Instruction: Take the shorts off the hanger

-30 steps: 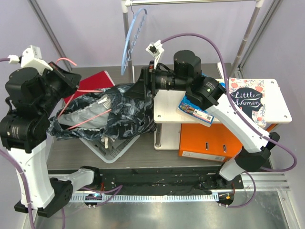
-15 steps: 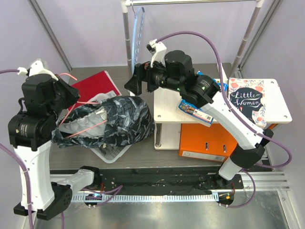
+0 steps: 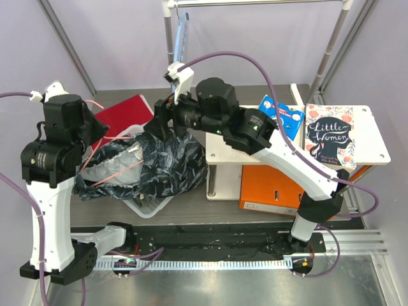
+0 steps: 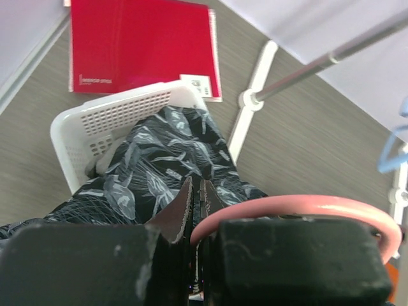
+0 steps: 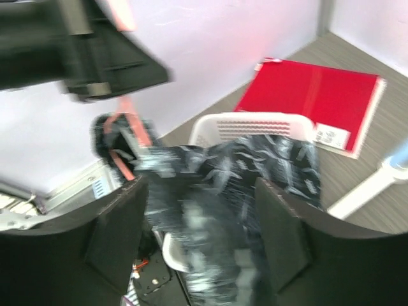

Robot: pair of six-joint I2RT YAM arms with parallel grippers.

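Note:
The shorts (image 3: 159, 166), black with a grey-white print, lie heaped over the white basket (image 3: 148, 205); they also show in the left wrist view (image 4: 153, 178) and the right wrist view (image 5: 242, 185). The thin pink hanger (image 3: 118, 169) runs through them up to my left gripper (image 3: 86, 124), which is shut on its hook (image 4: 306, 207). My right gripper (image 3: 159, 121) is open and empty, hovering just above the far side of the shorts, its fingers (image 5: 118, 236) spread wide.
A red notebook (image 3: 124, 115) lies behind the basket, also seen from the left wrist (image 4: 140, 44). A light-blue hanger (image 3: 183, 29) hangs on the rail at the back. A white shelf (image 3: 255, 150) with books stands at the right, over an orange box (image 3: 274, 188).
My right gripper stayed open and swung left over the shorts. The shorts stayed on the basket. My left arm lowered the hanger hook a little.

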